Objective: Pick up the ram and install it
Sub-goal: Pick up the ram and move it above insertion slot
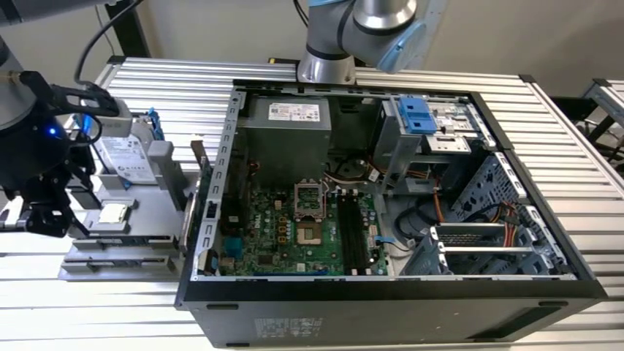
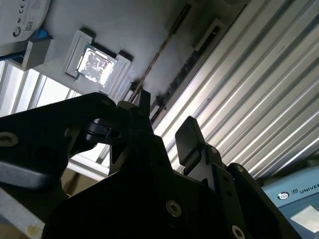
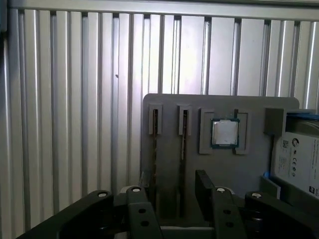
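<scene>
Two ram sticks stand on edge in slots of the grey parts tray [image 3: 169, 107]: one ram [image 3: 154, 144] and a second ram [image 3: 184, 144] beside it. In the second wrist view they appear as thin dark strips, ram [image 2: 158, 57] and ram [image 2: 192, 56]. My gripper [image 3: 169, 196] hangs over the near end of these slots, open, with nothing between its fingers [image 2: 187, 137]. In the exterior view the gripper [image 1: 47, 219] is at the far left, beside the tray [image 1: 146, 212]. The motherboard's long black slots [image 1: 353, 230] lie inside the open computer case.
On the tray also rest a small square silver chip [image 3: 225, 133] and a hard drive in a blue frame [image 1: 125, 157]. The open computer case [image 1: 390, 292] takes up the middle of the ribbed aluminium table [image 3: 75, 99]. The arm's base [image 1: 326, 66] stands behind the case.
</scene>
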{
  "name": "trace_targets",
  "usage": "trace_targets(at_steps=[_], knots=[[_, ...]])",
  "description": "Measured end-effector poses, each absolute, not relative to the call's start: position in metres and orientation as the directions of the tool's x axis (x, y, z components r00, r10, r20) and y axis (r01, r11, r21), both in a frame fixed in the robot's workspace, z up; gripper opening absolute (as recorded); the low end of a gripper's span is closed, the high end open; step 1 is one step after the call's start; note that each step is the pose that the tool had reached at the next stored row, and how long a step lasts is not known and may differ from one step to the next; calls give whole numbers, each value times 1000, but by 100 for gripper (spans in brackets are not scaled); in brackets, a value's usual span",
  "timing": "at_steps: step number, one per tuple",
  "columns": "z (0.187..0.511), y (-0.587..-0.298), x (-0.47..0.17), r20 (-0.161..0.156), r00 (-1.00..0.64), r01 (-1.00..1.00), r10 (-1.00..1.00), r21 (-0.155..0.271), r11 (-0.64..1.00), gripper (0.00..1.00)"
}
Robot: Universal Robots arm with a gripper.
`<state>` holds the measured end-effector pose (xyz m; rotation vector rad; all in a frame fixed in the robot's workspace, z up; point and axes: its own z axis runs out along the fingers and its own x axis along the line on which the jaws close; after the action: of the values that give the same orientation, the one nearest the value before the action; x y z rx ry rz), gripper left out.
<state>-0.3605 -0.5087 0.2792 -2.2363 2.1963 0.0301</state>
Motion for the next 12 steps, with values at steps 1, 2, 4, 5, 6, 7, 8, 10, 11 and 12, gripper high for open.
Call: trace_targets(at_steps=[1,2,4,5,6,7,8,10,11,12], knots=[[278,-509,-360,-19,18,-1000,-1000,8,-18,100],[277,-509,-360,-19,18,-1000,-1000,8,-18,100],[275,-509,-360,-19,18,-1000,-1000,8,-18,100],[274,-509,-360,-19,18,-1000,-1000,8,-18,100],[273,-509,-360,-19,18,-1000,-1000,8,-18,100],[272,-509,-360,-19,18,-1000,-1000,8,-18,100],[271,-509,-360,-19,18,-1000,-1000,8,-18,100],[269,-509,-360,-19,18,-1000,-1000,8,-18,100],[268,-509,-360,-19,18,-1000,-1000,8,-18,100],[267,-509,-360,-19,18,-1000,-1000,8,-18,100]])
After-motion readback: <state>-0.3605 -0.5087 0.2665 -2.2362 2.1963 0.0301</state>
